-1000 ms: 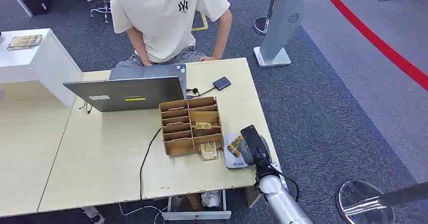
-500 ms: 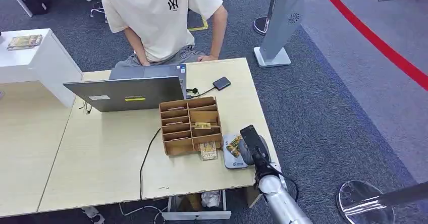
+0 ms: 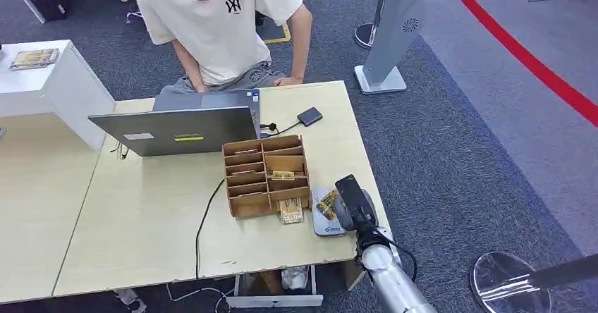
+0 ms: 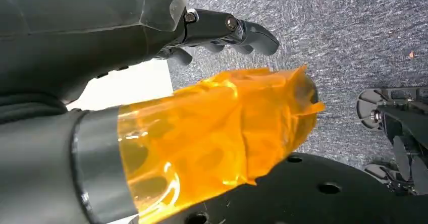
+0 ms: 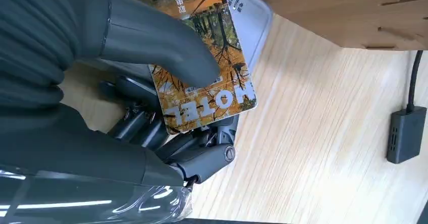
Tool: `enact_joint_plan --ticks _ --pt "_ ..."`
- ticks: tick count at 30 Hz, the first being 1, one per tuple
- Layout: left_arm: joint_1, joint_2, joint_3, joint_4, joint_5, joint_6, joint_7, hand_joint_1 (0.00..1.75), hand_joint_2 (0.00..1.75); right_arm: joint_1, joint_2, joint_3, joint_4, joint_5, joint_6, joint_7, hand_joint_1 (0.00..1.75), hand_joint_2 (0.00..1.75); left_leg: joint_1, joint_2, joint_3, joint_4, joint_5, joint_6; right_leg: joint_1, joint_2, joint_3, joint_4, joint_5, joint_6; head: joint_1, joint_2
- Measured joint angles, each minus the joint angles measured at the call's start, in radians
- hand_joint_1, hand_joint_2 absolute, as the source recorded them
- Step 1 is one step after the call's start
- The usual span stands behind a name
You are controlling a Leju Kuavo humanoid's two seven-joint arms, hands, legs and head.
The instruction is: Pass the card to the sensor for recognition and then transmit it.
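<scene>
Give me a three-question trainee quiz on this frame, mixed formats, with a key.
1. True or false: the right hand holds the card over the grey sensor.
2. The card's printed word is: A) BANK B) HOTEL C) METRO
3. What stands directly beside the sensor, toward the laptop?

Key:
1. True; the thumb presses the card against the fingers.
2. B
3. The wooden card organizer.
</scene>
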Motion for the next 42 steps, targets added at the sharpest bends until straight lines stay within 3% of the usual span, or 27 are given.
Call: enact_joint_plan --ticks 42 --pt "0.0 0.0 0.014 0.0 0.0 0.001 0.0 0.0 0.0 -0.002 0.003 0.0 0.005 0.002 -0.008 -0.001 1.75 1.75 0.0 0.0 0.0 0.0 0.0 0.0 0.0 0.0 0.0 0.0 0.0 0.0 0.0 0.0"
